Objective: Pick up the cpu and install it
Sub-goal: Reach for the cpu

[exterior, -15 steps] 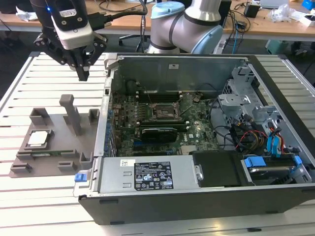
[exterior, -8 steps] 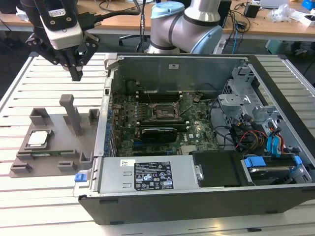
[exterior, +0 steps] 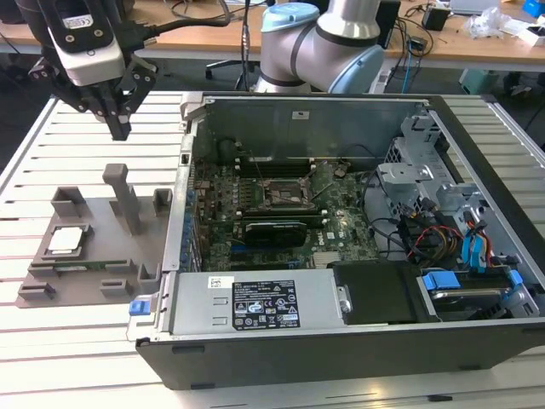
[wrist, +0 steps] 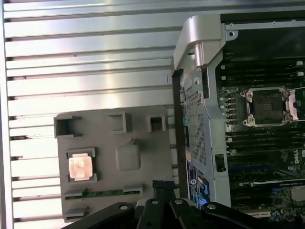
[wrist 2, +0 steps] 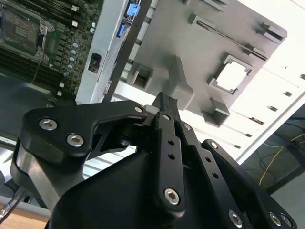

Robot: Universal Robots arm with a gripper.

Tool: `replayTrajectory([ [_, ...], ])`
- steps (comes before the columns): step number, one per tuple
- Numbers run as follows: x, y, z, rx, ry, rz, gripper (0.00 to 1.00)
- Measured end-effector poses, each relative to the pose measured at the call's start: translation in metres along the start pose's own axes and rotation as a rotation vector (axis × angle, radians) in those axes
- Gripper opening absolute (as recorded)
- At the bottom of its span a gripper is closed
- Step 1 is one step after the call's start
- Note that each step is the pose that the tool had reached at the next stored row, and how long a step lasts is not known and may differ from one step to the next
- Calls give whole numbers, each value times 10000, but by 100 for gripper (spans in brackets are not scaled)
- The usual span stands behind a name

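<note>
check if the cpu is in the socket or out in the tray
Out. In the first wrist view the cpu lies flat in its recess on the grey tray; the motherboard socket is bare.

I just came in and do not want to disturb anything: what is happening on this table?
A robot arm's claw hangs shut and empty above the slatted table, near a grey holder. The cpu lies in that holder, not yet picked up. Beside it the open computer case shows its motherboard socket, which looks empty.

glossy metal cpu (exterior: 68, 240), matt grey plastic tray (exterior: 99, 228), slatted metal table (exterior: 85, 341).
</note>
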State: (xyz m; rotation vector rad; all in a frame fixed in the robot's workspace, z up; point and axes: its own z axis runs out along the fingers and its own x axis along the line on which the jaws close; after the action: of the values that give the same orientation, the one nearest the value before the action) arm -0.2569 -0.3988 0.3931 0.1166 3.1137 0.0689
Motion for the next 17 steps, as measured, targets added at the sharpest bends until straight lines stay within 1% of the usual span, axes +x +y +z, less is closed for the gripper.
replayTrajectory([
  [5, 93, -7, -2, 0, -1, -1, 11],
  [6, 131, -10, -3, 0, -1, 0, 11],
  [9, 208, -16, -5, 0, -1, 0, 11],
  [13, 275, -21, -7, 0, 0, -1, 11],
  [15, 327, -25, -7, 0, -1, -1, 11],
  [17, 358, -27, -8, 0, 0, -1, 11],
])
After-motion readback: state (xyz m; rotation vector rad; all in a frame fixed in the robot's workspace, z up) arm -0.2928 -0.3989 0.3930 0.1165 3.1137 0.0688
